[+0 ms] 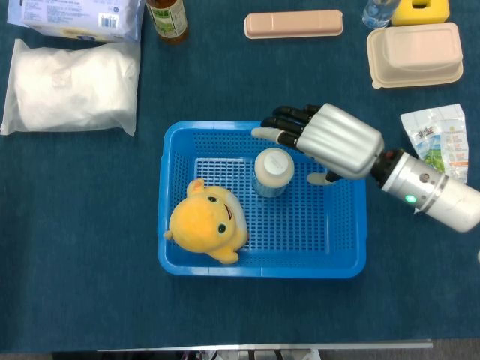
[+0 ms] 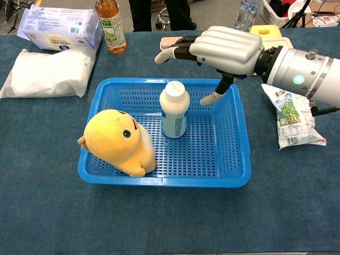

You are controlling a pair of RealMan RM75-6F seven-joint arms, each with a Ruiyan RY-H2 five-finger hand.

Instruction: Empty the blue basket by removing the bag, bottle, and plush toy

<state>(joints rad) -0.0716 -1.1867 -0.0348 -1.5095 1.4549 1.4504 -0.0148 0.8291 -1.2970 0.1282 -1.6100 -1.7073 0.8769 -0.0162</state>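
Observation:
The blue basket (image 1: 339, 255) (image 2: 234, 159) sits mid-table. Inside it stand a white bottle (image 1: 274, 172) (image 2: 174, 109), upright near the back, and a yellow plush toy (image 1: 208, 224) (image 2: 117, 142) at the left. My right hand (image 1: 330, 141) (image 2: 223, 48) hovers over the basket's back right part, open, fingers stretched toward the left just past the bottle's cap, thumb hanging down to the bottle's right. It holds nothing. A snack bag (image 1: 439, 142) (image 2: 291, 114) lies on the table right of the basket. My left hand is out of sight.
A white pouch (image 1: 71, 86) (image 2: 48, 73) and a blue-white pack (image 1: 75, 16) (image 2: 61, 26) lie at the far left. A tea bottle (image 1: 166, 19) (image 2: 110, 26), a pink case (image 1: 293, 24), a beige lunch box (image 1: 414, 54) and a yellow object (image 1: 421, 10) line the back edge.

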